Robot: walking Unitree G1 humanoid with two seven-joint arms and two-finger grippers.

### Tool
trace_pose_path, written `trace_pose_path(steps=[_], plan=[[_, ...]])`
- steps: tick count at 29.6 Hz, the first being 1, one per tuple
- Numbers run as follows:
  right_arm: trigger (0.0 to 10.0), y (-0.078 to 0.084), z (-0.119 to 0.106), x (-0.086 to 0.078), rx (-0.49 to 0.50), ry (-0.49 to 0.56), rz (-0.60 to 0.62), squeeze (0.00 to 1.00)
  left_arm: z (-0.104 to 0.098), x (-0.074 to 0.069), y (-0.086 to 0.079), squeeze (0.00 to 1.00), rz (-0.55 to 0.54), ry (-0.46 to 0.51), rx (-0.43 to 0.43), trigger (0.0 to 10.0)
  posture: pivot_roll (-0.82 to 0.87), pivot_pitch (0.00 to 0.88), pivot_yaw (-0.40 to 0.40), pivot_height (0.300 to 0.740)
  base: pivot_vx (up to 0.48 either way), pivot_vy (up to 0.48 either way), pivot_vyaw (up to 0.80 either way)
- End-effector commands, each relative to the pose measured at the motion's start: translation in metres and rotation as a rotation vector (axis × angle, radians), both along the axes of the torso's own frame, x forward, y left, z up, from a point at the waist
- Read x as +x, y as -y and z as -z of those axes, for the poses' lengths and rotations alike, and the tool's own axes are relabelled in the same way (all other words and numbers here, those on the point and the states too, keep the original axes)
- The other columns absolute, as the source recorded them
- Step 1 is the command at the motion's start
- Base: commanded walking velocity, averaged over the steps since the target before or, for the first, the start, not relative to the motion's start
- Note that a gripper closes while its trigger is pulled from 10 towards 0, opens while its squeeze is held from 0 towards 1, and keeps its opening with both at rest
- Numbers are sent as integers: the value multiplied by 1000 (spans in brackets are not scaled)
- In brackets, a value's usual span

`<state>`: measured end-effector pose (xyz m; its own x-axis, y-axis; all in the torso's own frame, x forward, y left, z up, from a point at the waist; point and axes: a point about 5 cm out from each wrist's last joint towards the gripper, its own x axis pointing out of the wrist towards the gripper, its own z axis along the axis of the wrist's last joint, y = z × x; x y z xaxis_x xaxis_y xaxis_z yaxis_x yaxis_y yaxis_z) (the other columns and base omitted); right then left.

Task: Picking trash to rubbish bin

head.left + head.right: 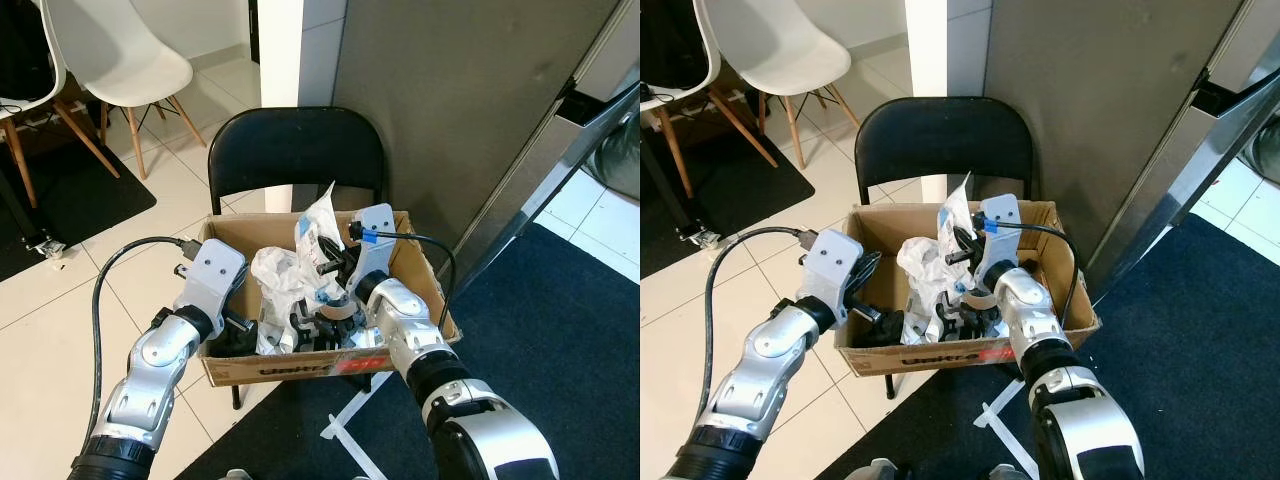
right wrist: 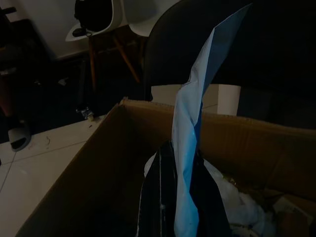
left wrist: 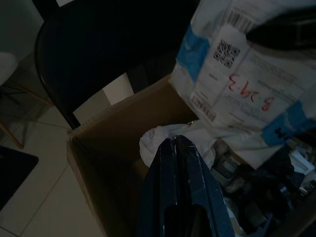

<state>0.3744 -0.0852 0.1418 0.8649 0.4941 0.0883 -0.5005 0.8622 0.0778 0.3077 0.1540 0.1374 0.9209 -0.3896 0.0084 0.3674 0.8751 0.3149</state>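
A cardboard box (image 1: 285,369) full of trash stands on a black folding chair (image 1: 296,150). My right gripper (image 1: 328,264) hovers over the middle of the box, shut on a white and blue plastic mailer bag (image 1: 318,228) that stands up above the rubbish. In the right wrist view the bag (image 2: 196,113) rises edge-on from between the closed fingers (image 2: 163,168). My left gripper (image 1: 238,323) is over the box's left part, shut with nothing in it; its fingers (image 3: 174,153) point at crumpled white plastic (image 3: 157,139). More white plastic (image 1: 276,274) and dark items lie underneath.
A tall grey cabinet panel (image 1: 450,100) stands right behind the chair. A dark blue carpet (image 1: 560,340) lies to the right, pale tile floor (image 1: 60,340) to the left. A white chair (image 1: 120,50) and a black mat (image 1: 70,190) are at far left.
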Motion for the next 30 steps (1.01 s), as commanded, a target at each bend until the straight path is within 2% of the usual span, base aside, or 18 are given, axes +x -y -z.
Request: trace_pose_path(steps=[1, 2, 3, 4, 9, 10, 11, 16, 17, 18, 19, 20, 22, 24, 27, 30], plan=[[10000, 1, 4, -1, 8, -13, 13, 0, 6, -5, 0, 0, 13, -28, 11, 10000, 73, 193, -45, 740, 0, 0, 0], [10000, 1, 4, -1, 8, -13, 13, 0, 6, -5, 0, 0, 13, -28, 11, 10000, 73, 193, -45, 740, 0, 0, 0], [10000, 2, 3, 0, 25, -7, 14, 86, 6, -5, 1, 0, 14, -28, 10, 10000, 73, 193, -45, 740, 0, 0, 0], [10000, 3, 1, 0, 42, 0, 15, 1000, 6, -5, 1, 0, 15, -28, 10, 10000, 71, 184, -45, 740, 0, 0, 0], [10000, 5, -1, 2, 50, 10, 34, 1000, 6, -5, 1, 0, 15, -27, 9, 10000, 71, 180, -44, 740, 0, 0, 0], [10000, 6, -1, 2, 49, 9, 45, 627, 5, -4, 1, 0, 15, -26, 9, 10000, 71, 180, -44, 740, 0, 0, 0], [10000, 8, -1, 3, 44, 7, 53, 0, 5, -4, 1, 0, 14, -25, 10, 10000, 71, 175, -41, 740, 0, 0, 0], [10000, 20, 0, 4, 74, -7, 104, 0, 4, -2, -1, 0, 6, -22, 10, 10000, 69, 160, -37, 740, 0, 0, 0], [10000, 27, 0, 4, 85, -6, 136, 0, 3, -1, -3, 0, -14, -9, 12, 10000, 69, 151, -36, 740, 0, 0, 0], [10000, 39, -2, 5, 127, 3, 204, 0, -3, 2, -12, 0, -98, 43, -1, 10000, 67, 145, -36, 740, 0, 0, 0], [10000, 54, -4, 5, 199, 15, 279, 0, -9, 5, -22, 0, -190, 79, -62, 10000, 66, 142, -38, 740, 0, 0, 0], [10000, 77, -10, 3, 274, 66, 386, 0, -18, 6, -39, 0, -319, 121, -201, 10000, 66, 142, -38, 740, 0, 0, 0], [10000, 96, -9, -2, 279, 85, 456, 0, -22, 2, -57, 0, -457, 157, -270, 10000, 63, 146, -36, 740, 0, 0, 0], [10000, 113, -9, -7, 320, 103, 499, 0, -20, -3, -69, 0, -532, 148, -330, 10000, 61, 145, -35, 740, 0, 0, 0], [10000, 133, -8, -21, 269, 165, 576, 0, -13, -12, -72, 0, -540, 106, -365, 10000, 53, 142, -32, 740, 0, 0, 0], [10000, 138, -5, -28, 305, 144, 535, 0, -8, -14, -69, 0, -523, 67, -381, 10000, 53, 150, -31, 740, 0, 0, 0]])
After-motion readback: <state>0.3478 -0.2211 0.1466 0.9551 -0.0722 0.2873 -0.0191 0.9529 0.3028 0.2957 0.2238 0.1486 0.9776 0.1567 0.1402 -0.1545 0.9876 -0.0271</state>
